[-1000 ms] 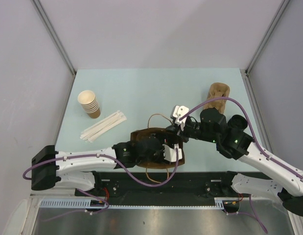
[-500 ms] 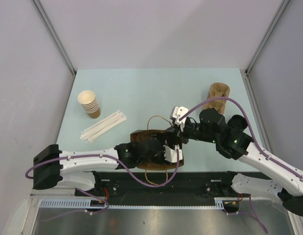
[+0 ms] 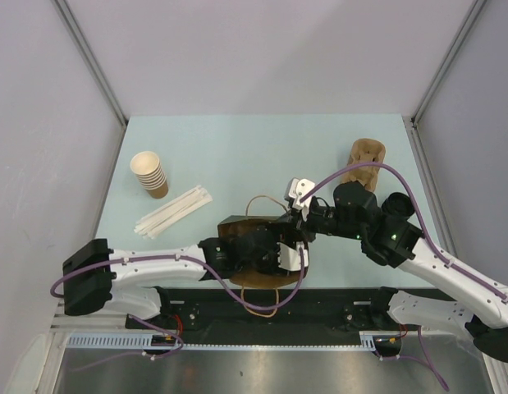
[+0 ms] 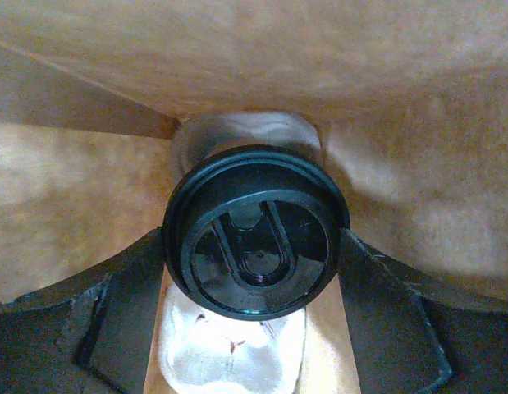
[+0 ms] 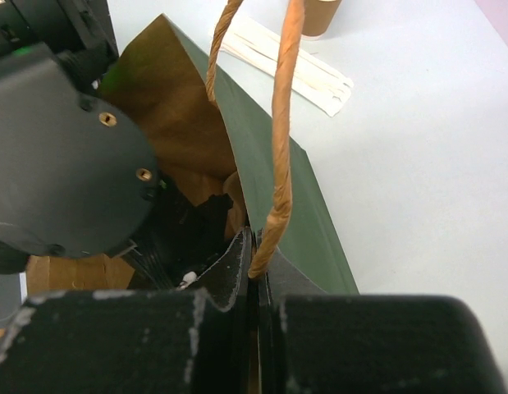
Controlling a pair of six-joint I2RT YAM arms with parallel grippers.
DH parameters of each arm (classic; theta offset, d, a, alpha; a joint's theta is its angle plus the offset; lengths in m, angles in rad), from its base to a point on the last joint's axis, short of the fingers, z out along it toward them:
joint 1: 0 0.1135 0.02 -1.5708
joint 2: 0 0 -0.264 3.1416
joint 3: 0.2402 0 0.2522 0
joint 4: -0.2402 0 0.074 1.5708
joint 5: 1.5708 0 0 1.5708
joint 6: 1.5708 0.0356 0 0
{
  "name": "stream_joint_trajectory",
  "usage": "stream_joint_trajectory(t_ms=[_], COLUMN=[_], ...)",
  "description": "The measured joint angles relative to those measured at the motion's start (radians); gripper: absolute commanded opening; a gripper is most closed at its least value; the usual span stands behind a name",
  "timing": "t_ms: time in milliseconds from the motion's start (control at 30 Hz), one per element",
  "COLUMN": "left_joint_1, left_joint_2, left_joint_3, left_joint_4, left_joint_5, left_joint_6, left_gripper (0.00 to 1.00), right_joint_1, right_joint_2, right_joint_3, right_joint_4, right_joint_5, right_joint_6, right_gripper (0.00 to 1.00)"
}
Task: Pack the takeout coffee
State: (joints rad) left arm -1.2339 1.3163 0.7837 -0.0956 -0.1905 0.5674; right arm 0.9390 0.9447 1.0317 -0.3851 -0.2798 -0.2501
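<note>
Kraft-brown paper fills the left wrist view: the left end effector (image 4: 254,250) is inside the green bag (image 5: 280,185), which stands on the desk (image 3: 237,148). The takeout coffee (image 4: 255,232) is in the bag between that end effector's fingers (image 4: 126,300). The jaws stand wide and bear on the cup at both sides just under the black lid. The lid faces the camera squarely, so the cup appears tilted with the end effector. Whether its base rests on the bag floor cannot be told.

The right end effector (image 5: 252,256) is pinched tight on the twisted paper handle (image 5: 282,123) at the bag's rim and holds the mouth open.

Judgement: the step in hand is seating and releasing the cup. To do it well:
- Lower the cup vertically until the base is fully supported.
- Part the fingers only enough to clear the lid rim.
- Withdraw straight back along the entry path, clear of the bag wall.
- Keep the right grip steady until the left arm is out; a tug on the handle could tip the cup.
</note>
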Motion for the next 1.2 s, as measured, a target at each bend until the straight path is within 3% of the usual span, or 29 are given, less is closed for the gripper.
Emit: stream_joint_trajectory(t_ms=[767,1200], left_joint_1=[0.224,0.281], left_joint_2=[0.167,0.222], left_joint_3=[0.226,0.267], left_joint_4=[-0.213,-0.221], left_joint_5=[0.327,0.425], left_joint_6=[-0.007,0.016], left_gripper=[0.05,0.01], right_joint_1=[-0.274,-0.329], right_joint_2=[0.132,0.183], right_joint_3=[0.0,0.007], right_joint_4=[0.168,0.225], right_joint_5=[-0.232,-0.28], right_joint_6=[0.064,0.067], right_gripper=[0.0,0.0])
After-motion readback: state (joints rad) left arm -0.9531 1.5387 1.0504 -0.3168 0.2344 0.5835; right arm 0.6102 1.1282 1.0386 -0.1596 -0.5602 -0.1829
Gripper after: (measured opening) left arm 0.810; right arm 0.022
